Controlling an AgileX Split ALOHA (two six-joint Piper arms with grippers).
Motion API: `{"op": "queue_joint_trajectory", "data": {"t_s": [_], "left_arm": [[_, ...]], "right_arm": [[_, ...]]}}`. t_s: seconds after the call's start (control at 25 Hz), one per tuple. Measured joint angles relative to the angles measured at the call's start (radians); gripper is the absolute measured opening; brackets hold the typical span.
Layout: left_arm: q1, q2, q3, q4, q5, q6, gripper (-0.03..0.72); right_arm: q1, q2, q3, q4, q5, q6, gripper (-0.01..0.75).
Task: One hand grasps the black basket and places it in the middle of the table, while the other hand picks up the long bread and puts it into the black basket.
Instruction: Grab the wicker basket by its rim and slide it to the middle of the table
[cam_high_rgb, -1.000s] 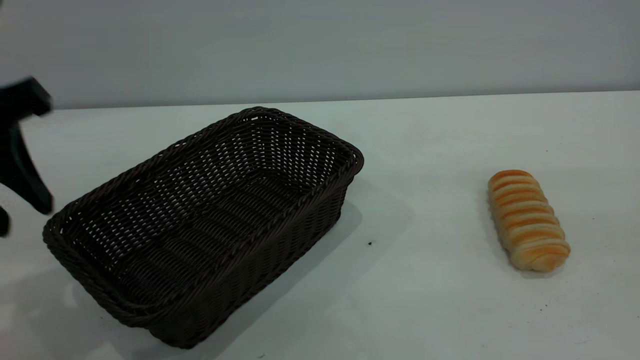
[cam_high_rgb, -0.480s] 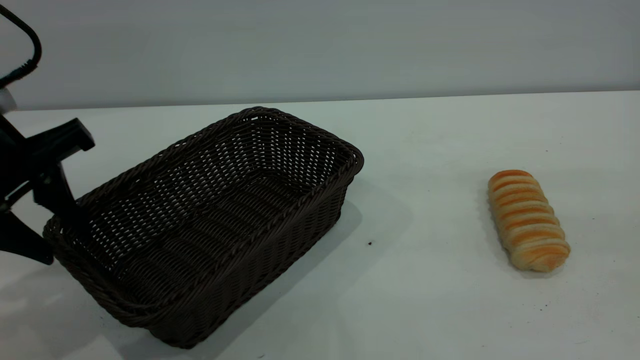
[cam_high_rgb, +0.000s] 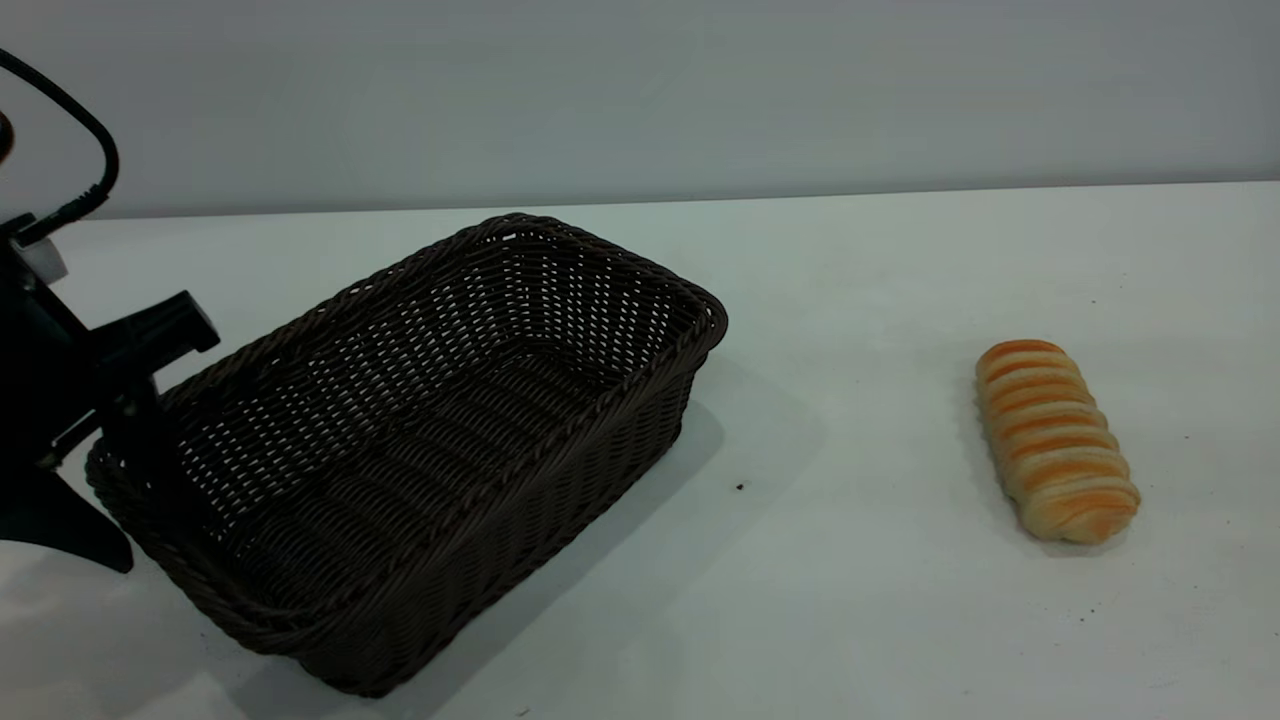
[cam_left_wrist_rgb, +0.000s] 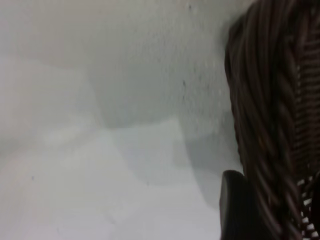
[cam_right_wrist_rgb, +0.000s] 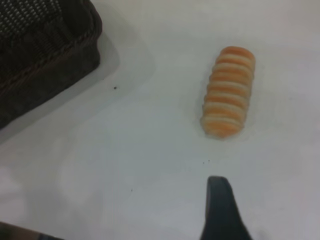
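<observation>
The black basket (cam_high_rgb: 430, 430) stands left of the table's middle, turned at an angle. My left gripper (cam_high_rgb: 135, 515) is open and straddles the rim of the basket's left end, with one finger inside and one outside. In the left wrist view the outer finger (cam_left_wrist_rgb: 235, 207) lies against the woven wall (cam_left_wrist_rgb: 270, 100). The long bread (cam_high_rgb: 1055, 440) lies alone on the white table (cam_high_rgb: 850, 600) at the right. In the right wrist view the bread (cam_right_wrist_rgb: 229, 91) lies ahead of my right gripper, which hovers above the table. Only one of its fingers (cam_right_wrist_rgb: 220, 210) shows, set well off to one side.
A corner of the basket (cam_right_wrist_rgb: 45, 55) shows in the right wrist view, well apart from the bread. A small dark speck (cam_high_rgb: 740, 487) lies on the table between basket and bread. A grey wall stands behind the table's far edge.
My left gripper has come in from the left edge and lowered over the basket's left rim. Basket and bread have not moved.
</observation>
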Motion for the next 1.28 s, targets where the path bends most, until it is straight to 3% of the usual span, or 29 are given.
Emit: {"op": "queue_joint_trajectory", "data": {"t_s": [0.28,0.52,0.6,0.76,1.0,1.28], "left_arm": [[-0.028,0.149,-0.003,-0.049,-0.145,0.003,0.392],[-0.062,0.207,-0.021,-0.108,-0.226,0.005,0.152],[-0.069,0.207,-0.032,-0.106,-0.223,0.023,0.150],[-0.069,0.193,-0.099,-0.092,-0.158,0.125,0.150],[-0.072,0.215,-0.354,-0.040,0.095,0.409,0.148],[-0.074,0.389,-0.618,0.052,0.238,0.418,0.148]], "right_arm": [[0.000,0.000,0.000,0.000,0.007,0.000,0.469],[0.000,0.000,0.000,0.000,0.017,0.000,0.469],[0.000,0.000,0.000,0.000,0.022,0.000,0.469],[0.000,0.000,0.000,0.000,0.035,0.000,0.470],[0.000,0.000,0.000,0.000,0.055,0.000,0.470],[0.000,0.000,0.000,-0.003,0.061,0.000,0.470]]}}
